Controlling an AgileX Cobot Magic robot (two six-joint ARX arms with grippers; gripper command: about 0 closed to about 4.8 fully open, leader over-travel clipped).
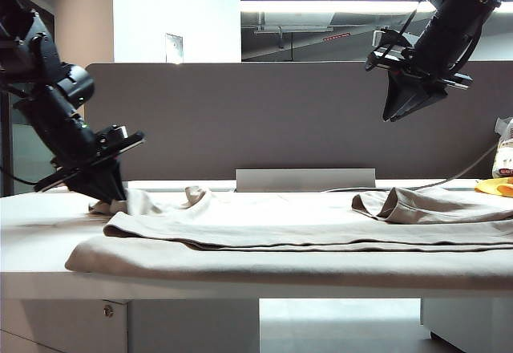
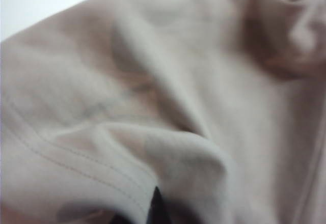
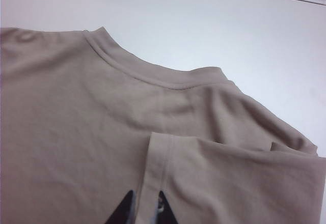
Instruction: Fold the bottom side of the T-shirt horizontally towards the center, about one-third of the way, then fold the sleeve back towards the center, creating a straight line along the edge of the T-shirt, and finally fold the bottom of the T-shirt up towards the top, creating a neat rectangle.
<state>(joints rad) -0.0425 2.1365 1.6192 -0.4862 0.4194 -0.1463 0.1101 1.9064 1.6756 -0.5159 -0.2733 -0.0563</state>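
The beige T-shirt (image 1: 304, 233) lies folded in long layers across the white desk. My left gripper (image 1: 108, 192) is down at its left end, shut on the cloth. Up close, a dark fingertip (image 2: 154, 210) pokes out of the bunched T-shirt (image 2: 178, 81), beside the stitched hem at the bottom of the T-shirt (image 2: 76, 163). My right gripper (image 1: 398, 112) hangs high above the shirt's right end, holding nothing. Its jaws (image 3: 145, 208) stand a narrow gap apart over the T-shirt (image 3: 76, 132), above the collar (image 3: 153, 79) and a folded-in sleeve (image 3: 229, 173).
A yellow object (image 1: 497, 186) and a small bag (image 1: 505, 156) sit at the desk's far right. A grey partition (image 1: 280, 120) closes off the back, with a metal strip (image 1: 304, 179) at its foot. The desk's front edge (image 1: 240, 285) runs below the shirt.
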